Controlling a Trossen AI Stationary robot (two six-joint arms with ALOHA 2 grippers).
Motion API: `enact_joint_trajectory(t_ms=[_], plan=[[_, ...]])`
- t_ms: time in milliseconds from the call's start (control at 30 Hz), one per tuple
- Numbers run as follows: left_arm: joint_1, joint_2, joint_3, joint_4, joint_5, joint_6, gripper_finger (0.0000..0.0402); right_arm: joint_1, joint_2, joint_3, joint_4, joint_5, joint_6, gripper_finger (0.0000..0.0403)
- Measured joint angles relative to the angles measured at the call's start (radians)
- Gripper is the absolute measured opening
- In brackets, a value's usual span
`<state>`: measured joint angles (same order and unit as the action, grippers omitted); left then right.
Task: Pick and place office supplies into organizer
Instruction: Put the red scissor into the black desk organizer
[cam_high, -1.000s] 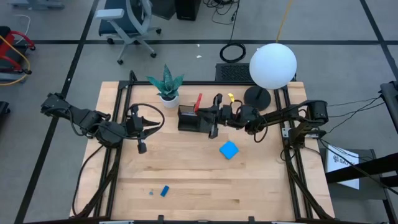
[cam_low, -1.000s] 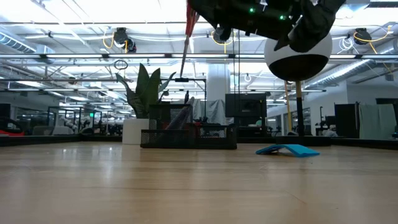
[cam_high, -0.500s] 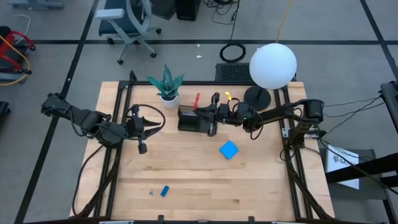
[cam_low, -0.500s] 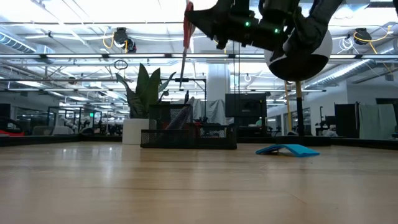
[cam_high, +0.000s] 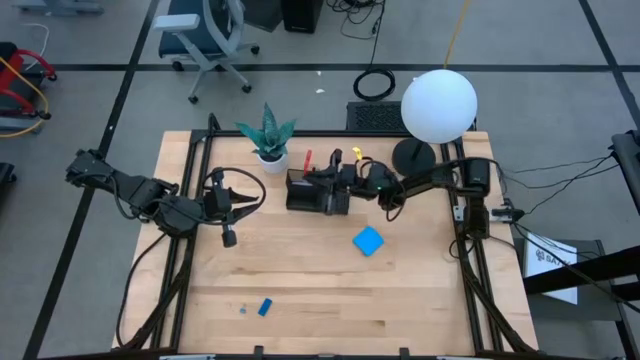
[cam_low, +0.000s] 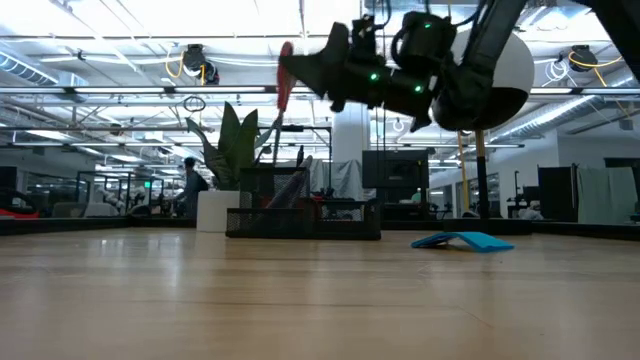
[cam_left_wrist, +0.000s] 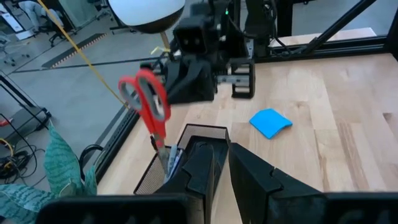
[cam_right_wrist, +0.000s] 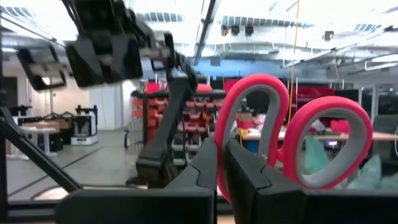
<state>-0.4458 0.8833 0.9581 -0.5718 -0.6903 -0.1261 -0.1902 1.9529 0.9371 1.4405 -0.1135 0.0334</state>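
Red-handled scissors (cam_left_wrist: 147, 102) clamped in right end effector (cam_high: 322, 180) above organizer (cam_high: 310, 193), left end effector (cam_high: 228, 238) slightly open, empty, parked over table (cam_high: 320, 290).

The right arm reaches out flat across the back of the table, high in the air. Its right gripper (cam_high: 318, 180) is pinched tight on the scissors (cam_left_wrist: 147, 102), with the red handles sticking up. The left arm waits on the other side, bent at the elbow and held high. Its left gripper (cam_high: 228, 236) points mostly sideways over the table, and its two fingers (cam_left_wrist: 261, 180) are almost together with nothing between them.
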Motion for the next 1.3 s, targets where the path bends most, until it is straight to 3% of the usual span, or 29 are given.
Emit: enact_joint_trajectory(t_ms=[267, 1067, 1300], plan=[[0.000, 0.000, 0.000, -0.001, 0.000, -0.002, 0.0060, -0.008, 0.092, 0.076, -0.050, -0.023, 0.016, 0.0006], [0.007, 0.000, -0.010, 0.000, 0.000, -0.001, 0.0060, -0.036, 0.092, 0.078, -0.122, -0.046, 0.010, 0.0006], [0.007, 0.000, -0.010, 0.000, 0.000, -0.001, 0.0060, -0.038, 0.092, 0.079, -0.115, -0.044, 0.105, 0.0006]])
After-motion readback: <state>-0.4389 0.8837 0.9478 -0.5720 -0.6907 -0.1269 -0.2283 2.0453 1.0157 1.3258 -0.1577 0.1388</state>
